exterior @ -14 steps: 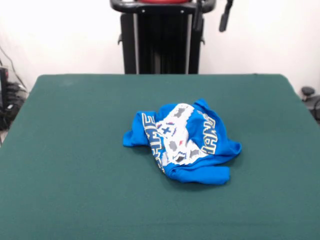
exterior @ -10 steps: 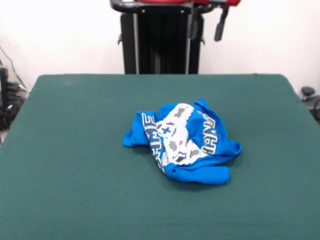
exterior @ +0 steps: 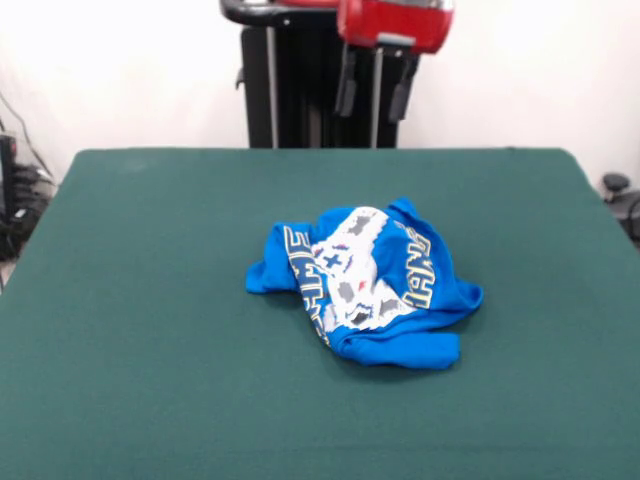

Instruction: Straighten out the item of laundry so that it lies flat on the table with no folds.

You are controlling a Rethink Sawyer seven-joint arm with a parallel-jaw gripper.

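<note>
**Crumpled blue T-shirt waits on green table, end effector raised above**

A small bright blue T-shirt [exterior: 365,285] lies bunched in a heap a little toward three o'clock of the table's centre. Its white game-controller print and yellow-white lettering are creased and partly folded under, and a fold of plain blue sticks out toward five o'clock. By the look of it, no straightening has begun; the whole spreading remains.

The end effector [exterior: 374,85] hangs high at twelve o'clock, well apart from the shirt, its two dark fingers spread and holding nothing.

The table [exterior: 150,330] is covered in dark green felt. Behind it is a plain white wall, with cables at nine o'clock.
</note>
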